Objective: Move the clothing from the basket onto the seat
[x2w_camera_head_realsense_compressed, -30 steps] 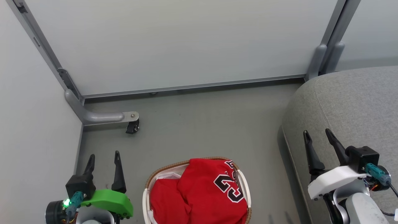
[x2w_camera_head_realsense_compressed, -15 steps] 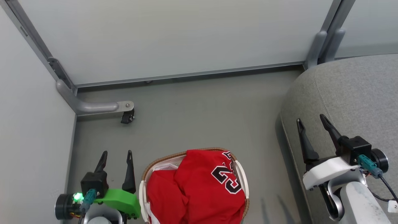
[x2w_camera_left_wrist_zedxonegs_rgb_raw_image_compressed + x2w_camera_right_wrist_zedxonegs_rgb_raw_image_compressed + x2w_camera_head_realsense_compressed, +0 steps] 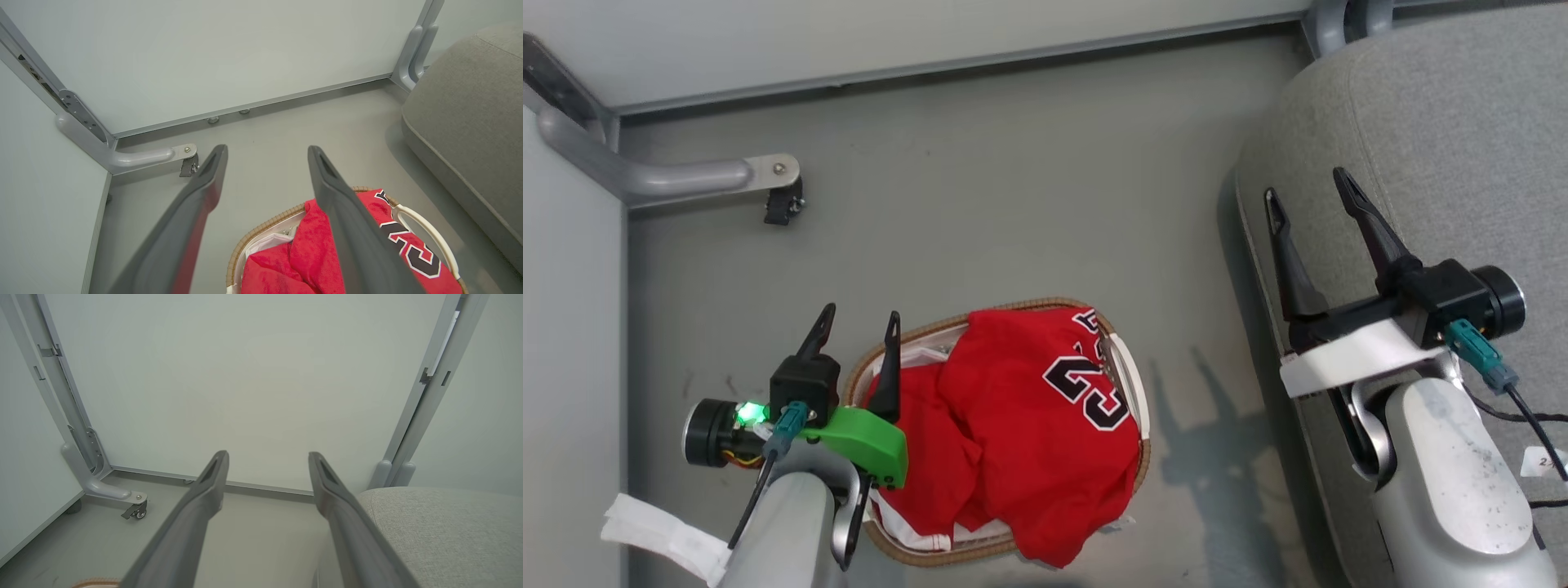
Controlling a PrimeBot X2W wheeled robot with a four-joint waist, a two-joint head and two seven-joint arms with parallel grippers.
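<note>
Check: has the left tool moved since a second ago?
Yes: the left tool went toward the basket, one finger now over the rim it stood clear of.

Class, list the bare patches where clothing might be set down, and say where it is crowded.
Free: the grey seat top right of the right hand; the floor between basket and wall. Crowded: the basket, heaped with red clothing, left hand by its rim.
</note>
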